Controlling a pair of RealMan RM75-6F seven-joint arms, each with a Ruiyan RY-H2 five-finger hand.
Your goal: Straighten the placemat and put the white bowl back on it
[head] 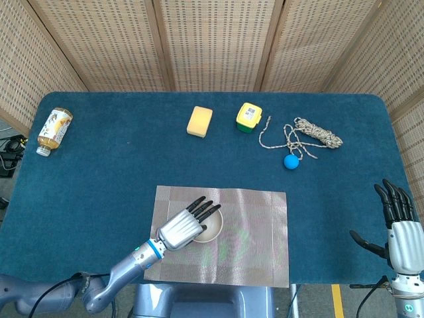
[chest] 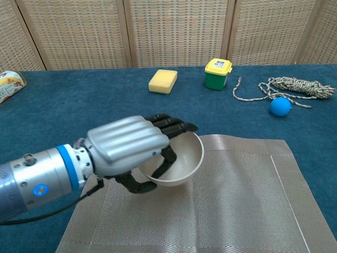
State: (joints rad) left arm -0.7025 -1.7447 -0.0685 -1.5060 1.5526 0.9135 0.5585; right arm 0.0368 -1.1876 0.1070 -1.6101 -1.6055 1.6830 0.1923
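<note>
Grey woven placemat (head: 252, 232) lies on the blue worktop (head: 119, 165) at its near edge, and its sides look square to that edge. In the head view the placemat's left edge is partly covered by the left forearm; in the chest view its near edge is cut off by the frame. The white bowl (chest: 184, 158) is held tilted over the left part of the placemat. Much of the bowl's left side is hidden behind the left hand (chest: 129, 145), so whether its base touches the weave cannot be told.

The left hand grasps the bowl: its dark fingers (chest: 168, 124) lie over the left rim, and the thumb shows under the bowl's outer wall. The right hand (head: 397, 218) is at the worktop's near-right corner, well apart from the placemat, released, fingers spread and pointing up, holding nothing. Its forearm is cut off by the bottom of the head view, and the chest view does not show it.

Bare carpet lies between the placemat and the far row of things: a yellow sponge (head: 199, 121), a green box with a yellow lid (head: 248, 118), a coiled rope (head: 311, 134) and a blue ball (head: 291, 161). A bottle (head: 53, 129) lies on its side near the far-left corner, partly cut off in the chest view.
</note>
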